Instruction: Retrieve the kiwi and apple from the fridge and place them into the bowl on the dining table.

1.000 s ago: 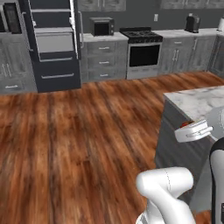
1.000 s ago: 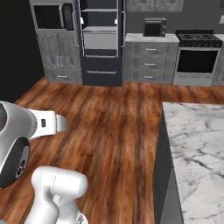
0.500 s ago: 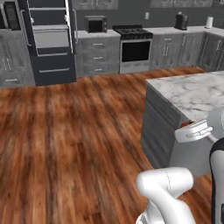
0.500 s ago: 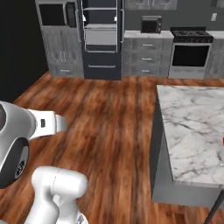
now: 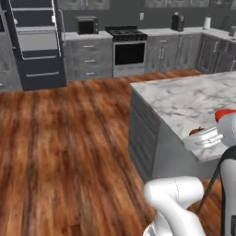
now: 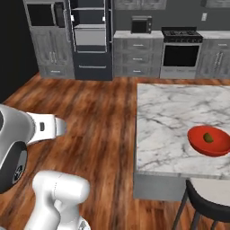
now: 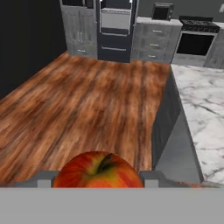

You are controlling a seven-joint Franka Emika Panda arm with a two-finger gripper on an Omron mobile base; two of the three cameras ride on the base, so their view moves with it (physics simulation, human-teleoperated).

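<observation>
Red shallow bowl (image 6: pixel 209 140) is sitting on the marble tabletop (image 6: pixel 170 117) near its front edge, holding the small olive kiwi (image 6: pixel 208 137). End effector (image 7: pixel 99 177) is pinching the glossy red apple (image 7: pixel 99 170) over wood-plank floor (image 7: pixel 87 105). Dark fridge (image 6: pixel 90 40) is standing well back with its door open. Wide open floor is lying left of the tabletop's straight edge.

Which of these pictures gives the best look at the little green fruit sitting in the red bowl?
The right base view: it looks down into the red bowl on the marble table, with the kiwi lying inside. The left base view catches only a bit of the bowl's rim behind the robot's arm.
</observation>
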